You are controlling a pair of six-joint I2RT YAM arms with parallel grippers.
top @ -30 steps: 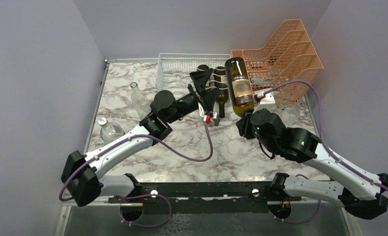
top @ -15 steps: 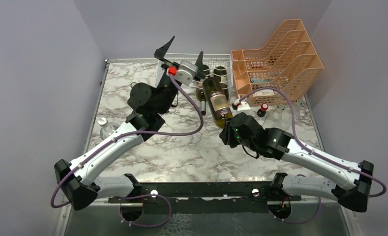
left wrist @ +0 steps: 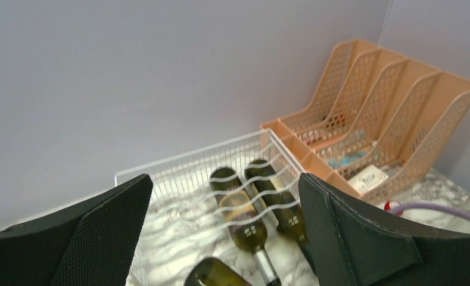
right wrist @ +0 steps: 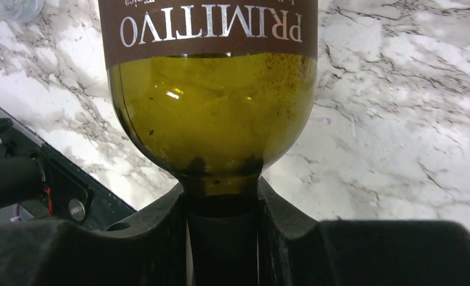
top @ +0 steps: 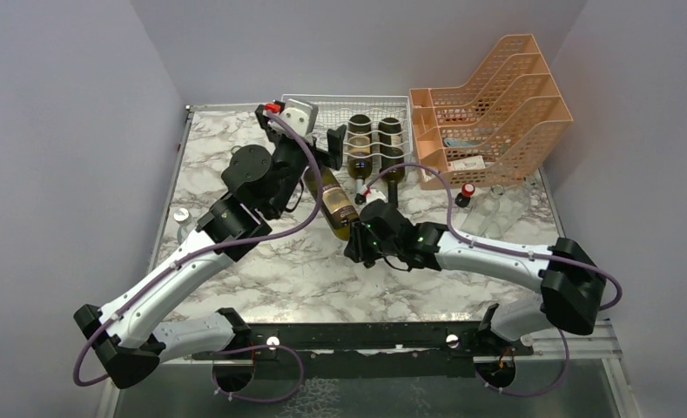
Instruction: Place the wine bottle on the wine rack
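Looking through the right wrist camera, I see the right gripper (right wrist: pixel 223 208) clamped on the neck of the green glass wine bottle (right wrist: pixel 211 113). Both fingers press the dark neck just below the shoulder. The brown-labelled body runs up the picture, side-on to the lens, over the white marble table with grey veins (right wrist: pixel 399 89). I cannot tell whether the base touches the tabletop.

Left wrist camera: the left gripper (left wrist: pixel 223 179) is spread wide and holds nothing. Between its black fingers lies the white wire-grid wine rack (left wrist: pixel 190 156), with two dark green bottles (left wrist: pixel 262 205) already lying in its right-hand cradles. The left cradles look free. An orange perforated plastic file tray (left wrist: pixel 369 119) stands just right of the rack. A curve of green glass at the bottom edge is probably the held bottle.

Top camera: the held bottle lies on a diagonal, neck towards me in the right gripper and base towards the far left, under the left wrist. The rack sits beyond the base, slightly to the right. Its cradles run near to far, so I judge the bottle's axis must swing to match them. The left gripper is nearer the rack, but the right one carries the load.
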